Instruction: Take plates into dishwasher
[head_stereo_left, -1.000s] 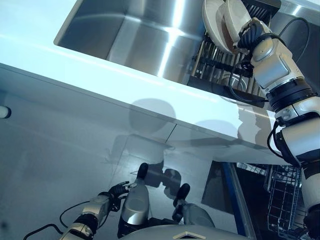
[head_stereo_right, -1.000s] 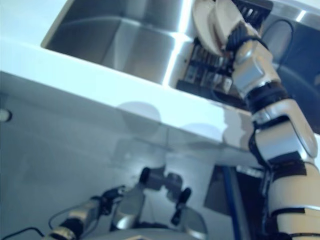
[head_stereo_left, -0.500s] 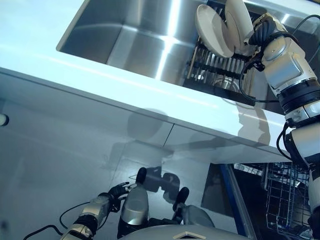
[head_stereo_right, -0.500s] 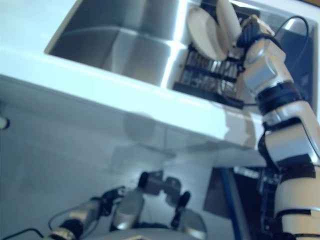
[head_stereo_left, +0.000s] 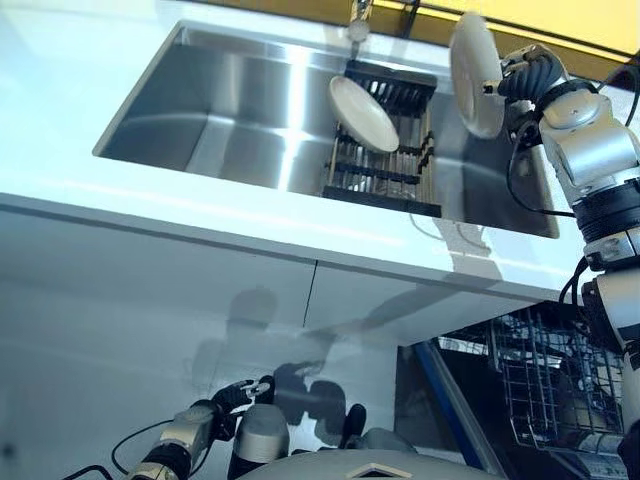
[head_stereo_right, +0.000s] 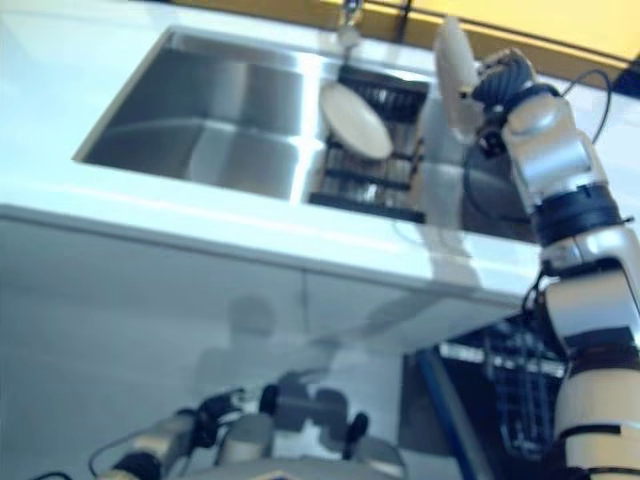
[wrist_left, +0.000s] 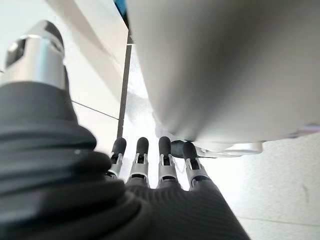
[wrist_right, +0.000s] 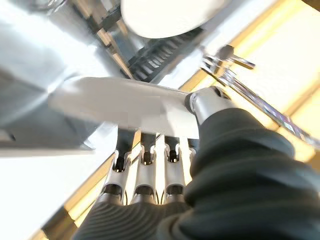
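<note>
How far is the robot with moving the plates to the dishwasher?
Nothing can be seen loaded yet. In hand: the right hand holds one white plate above the sink, clear of the dish rack. Left: this plate must go to the open dishwasher basket at lower right, and a second plate leans in the rack. The left hand hangs idle.

steel sink (head_stereo_left: 215, 130) set in white counter (head_stereo_left: 200, 225); tap (head_stereo_left: 358, 20) at back; yellow wall (head_stereo_left: 560, 18) behind.

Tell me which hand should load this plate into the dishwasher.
Right. The right hand already grips the plate above the sink. The left hand hangs low, far away.
</note>
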